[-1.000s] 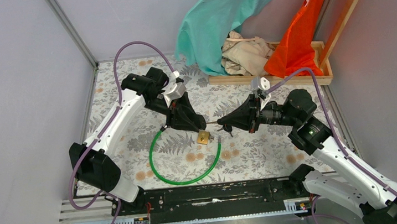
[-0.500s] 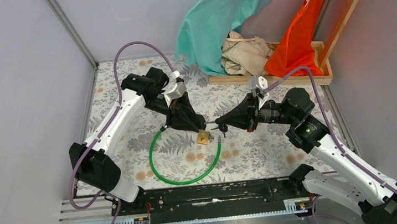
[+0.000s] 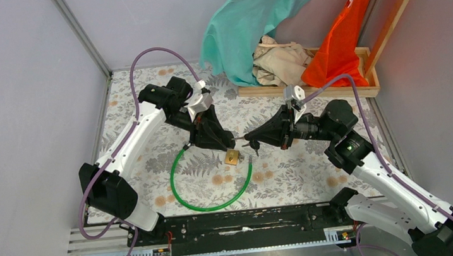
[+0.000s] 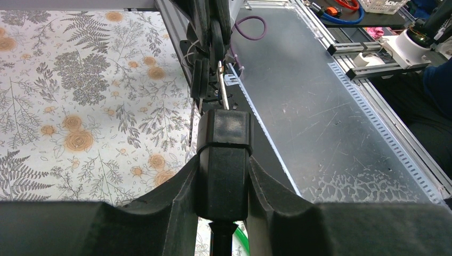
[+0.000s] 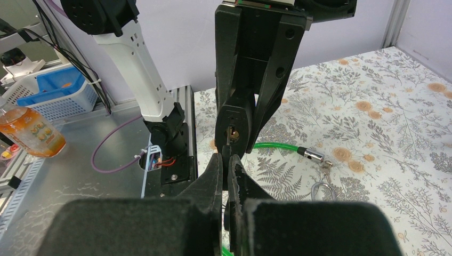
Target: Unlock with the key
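Creeps leftward since a second ago with right tool (image 3: 253,143) shut on the key (image 4: 224,93), shaft aimed at the black lock just left. Grips that lock in part-open left tool (image 3: 227,146), above worktop (image 3: 317,169).

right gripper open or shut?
Shut on the key. Right gripper fingers meet in its wrist view; the blade pokes out toward the lock in the left wrist view.

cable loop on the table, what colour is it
The cable is green. It shows best in the top view.
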Robot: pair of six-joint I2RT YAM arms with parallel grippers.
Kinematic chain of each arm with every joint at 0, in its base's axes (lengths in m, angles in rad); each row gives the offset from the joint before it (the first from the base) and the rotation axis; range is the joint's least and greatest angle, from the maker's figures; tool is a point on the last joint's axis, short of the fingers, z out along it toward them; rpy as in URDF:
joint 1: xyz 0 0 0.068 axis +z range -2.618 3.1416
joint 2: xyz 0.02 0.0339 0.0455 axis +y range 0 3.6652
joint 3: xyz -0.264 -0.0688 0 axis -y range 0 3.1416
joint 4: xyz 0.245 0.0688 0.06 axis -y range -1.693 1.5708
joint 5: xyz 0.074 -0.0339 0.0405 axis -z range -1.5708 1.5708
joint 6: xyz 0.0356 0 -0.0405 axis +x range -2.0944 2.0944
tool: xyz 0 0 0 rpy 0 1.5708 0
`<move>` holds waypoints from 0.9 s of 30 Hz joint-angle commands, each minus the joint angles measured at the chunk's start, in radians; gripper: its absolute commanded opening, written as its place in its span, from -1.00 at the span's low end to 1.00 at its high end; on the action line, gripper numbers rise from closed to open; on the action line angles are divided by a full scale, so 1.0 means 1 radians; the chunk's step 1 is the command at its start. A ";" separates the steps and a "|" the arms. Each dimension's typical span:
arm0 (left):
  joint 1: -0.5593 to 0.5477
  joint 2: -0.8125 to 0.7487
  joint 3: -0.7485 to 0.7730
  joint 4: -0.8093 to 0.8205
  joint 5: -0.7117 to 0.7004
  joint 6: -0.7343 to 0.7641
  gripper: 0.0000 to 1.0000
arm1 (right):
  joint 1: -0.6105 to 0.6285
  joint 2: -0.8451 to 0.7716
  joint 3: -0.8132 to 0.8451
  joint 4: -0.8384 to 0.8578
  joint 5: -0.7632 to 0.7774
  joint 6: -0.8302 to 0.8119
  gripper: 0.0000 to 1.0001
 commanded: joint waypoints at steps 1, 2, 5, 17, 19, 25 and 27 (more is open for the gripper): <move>0.001 -0.042 -0.009 0.085 0.166 -0.060 -1.00 | 0.000 0.008 0.026 0.066 -0.001 0.001 -1.00; 0.001 -0.045 -0.013 0.103 0.172 -0.082 -1.00 | 0.000 0.008 0.027 0.065 0.004 -0.003 -1.00; 0.001 -0.046 -0.015 0.128 0.179 -0.133 -1.00 | 0.008 0.016 0.033 0.051 0.020 -0.020 -1.00; 0.001 -0.053 -0.019 0.180 0.181 -0.215 -1.00 | 0.081 0.062 0.057 -0.007 0.076 -0.116 -1.00; 0.004 -0.052 -0.014 0.181 0.181 -0.223 -1.00 | 0.086 0.059 0.050 -0.004 0.083 -0.118 -1.00; 0.008 -0.061 -0.019 0.185 0.183 -0.227 -1.00 | 0.098 0.055 0.039 -0.005 0.088 -0.122 -1.00; 0.008 -0.060 -0.016 0.185 0.183 -0.230 -1.00 | 0.101 0.055 0.037 -0.011 0.091 -0.127 -1.00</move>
